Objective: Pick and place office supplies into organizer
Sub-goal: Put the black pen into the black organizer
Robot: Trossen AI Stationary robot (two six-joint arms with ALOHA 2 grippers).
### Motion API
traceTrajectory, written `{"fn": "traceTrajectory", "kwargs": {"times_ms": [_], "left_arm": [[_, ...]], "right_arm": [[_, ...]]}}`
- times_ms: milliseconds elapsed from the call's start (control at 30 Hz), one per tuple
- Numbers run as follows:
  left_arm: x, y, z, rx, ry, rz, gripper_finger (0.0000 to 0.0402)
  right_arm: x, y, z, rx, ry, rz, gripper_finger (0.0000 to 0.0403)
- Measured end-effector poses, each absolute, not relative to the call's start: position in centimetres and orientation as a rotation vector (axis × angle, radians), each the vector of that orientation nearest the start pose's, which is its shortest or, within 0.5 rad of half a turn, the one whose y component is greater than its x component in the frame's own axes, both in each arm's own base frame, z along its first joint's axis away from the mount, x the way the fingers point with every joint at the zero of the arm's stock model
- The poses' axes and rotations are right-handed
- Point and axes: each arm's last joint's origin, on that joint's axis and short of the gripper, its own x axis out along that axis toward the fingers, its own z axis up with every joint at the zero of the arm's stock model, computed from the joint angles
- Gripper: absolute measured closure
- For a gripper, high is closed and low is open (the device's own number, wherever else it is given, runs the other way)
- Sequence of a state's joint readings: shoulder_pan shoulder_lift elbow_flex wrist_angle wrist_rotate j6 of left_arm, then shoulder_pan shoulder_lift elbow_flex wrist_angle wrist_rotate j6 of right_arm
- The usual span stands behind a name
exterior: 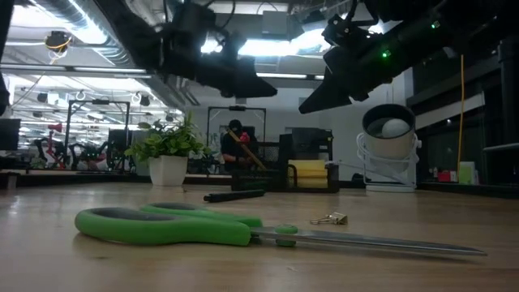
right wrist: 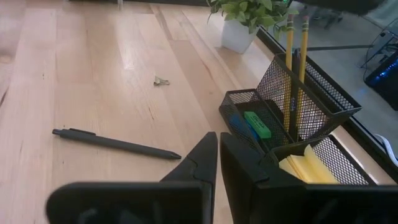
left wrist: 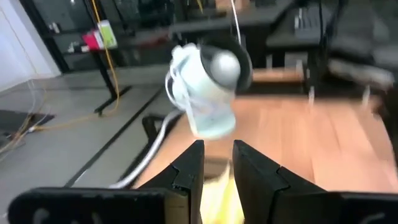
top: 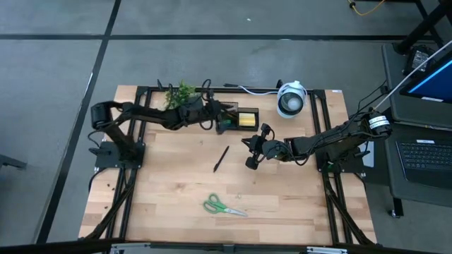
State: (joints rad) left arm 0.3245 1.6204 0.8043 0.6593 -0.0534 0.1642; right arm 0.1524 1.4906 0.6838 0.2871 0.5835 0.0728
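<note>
The black mesh organizer (right wrist: 298, 106) stands at the table's far edge (top: 236, 120). Two wooden pencils (right wrist: 289, 68) stand upright in its taller section. A yellow sticky-note pad (right wrist: 308, 165) and small blue and green pieces (right wrist: 249, 126) lie in the lower sections. My left gripper (left wrist: 217, 165) hovers open over the organizer (top: 212, 114), holding nothing. My right gripper (right wrist: 217, 149) is shut and empty, raised over the table's middle (top: 251, 159). A black pen (top: 221, 159) lies flat to its left. Green-handled scissors (top: 224, 207) lie flat near the near edge.
A potted plant (top: 180, 93) stands left of the organizer at the far edge. A round white-and-grey device (top: 291, 99) with a cord stands to the organizer's right. A small binder clip (right wrist: 161, 81) lies on the wood. Bare wood lies between the pen and the scissors.
</note>
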Motion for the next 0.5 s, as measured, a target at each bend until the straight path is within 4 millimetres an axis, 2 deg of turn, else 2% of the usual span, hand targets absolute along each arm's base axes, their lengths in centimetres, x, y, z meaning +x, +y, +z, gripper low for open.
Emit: {"fn": "traceTrajectory", "kwargs": {"times_ms": [133, 300, 500], "left_arm": [[31.6, 8.3, 22.1, 0.244, 0.331, 0.367, 0.0323], [30.5, 4.4, 22.1, 0.346, 0.525, 0.373, 0.0319], [29.9, 0.7, 21.6, 0.217, 0.578, 0.342, 0.0318]], "right_arm": [[29.0, 2.8, 18.6, -0.118, 0.473, -0.438, 0.0377], [29.1, 2.9, 18.6, -0.117, 0.472, -0.438, 0.0377], [29.1, 2.9, 18.6, -0.117, 0.472, -0.438, 0.0377]]}}
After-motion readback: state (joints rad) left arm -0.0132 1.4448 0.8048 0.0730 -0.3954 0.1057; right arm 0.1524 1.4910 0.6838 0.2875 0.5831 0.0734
